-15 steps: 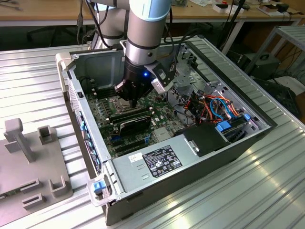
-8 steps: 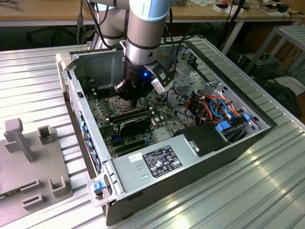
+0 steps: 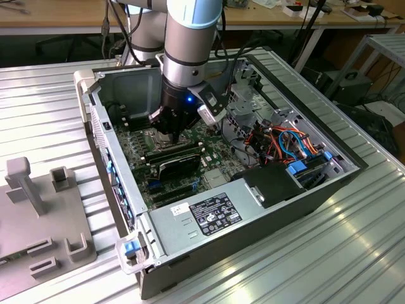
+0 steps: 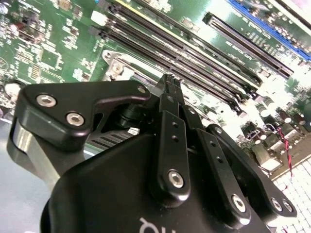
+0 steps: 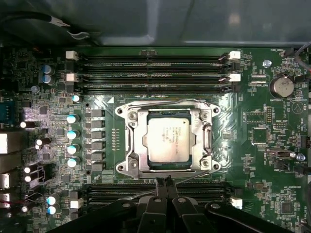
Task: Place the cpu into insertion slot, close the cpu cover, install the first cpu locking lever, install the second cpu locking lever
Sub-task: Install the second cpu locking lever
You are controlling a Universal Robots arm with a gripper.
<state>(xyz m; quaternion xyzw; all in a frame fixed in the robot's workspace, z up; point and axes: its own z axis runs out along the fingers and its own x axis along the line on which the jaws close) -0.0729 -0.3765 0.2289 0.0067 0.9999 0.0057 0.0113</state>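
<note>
Silver metal frames the slot (image 5: 167,138), which sits in the middle of the green board (image 5: 252,145) between two banks of long black memory slots (image 5: 150,68). The cpu (image 5: 168,141), a flat square chip with a pale brushed top plate, lies seated in the slot, and the cover (image 5: 137,141) appears folded down around it, the plate showing through its window. Thin wire levers (image 5: 160,103) run along the socket edges; whether they are latched cannot be told. The gripper (image 5: 167,180) hangs just outside the socket edge that faces the nearer memory bank, its black fingers pressed together to a narrow tip with nothing between them, that tip pointing toward the cpu. In the second wrist view the closed tip (image 4: 170,80) stands just above the board beside the memory slots. In the exterior view the arm (image 3: 183,57) reaches down into the open case (image 3: 253,209), toward its back corner.
</note>
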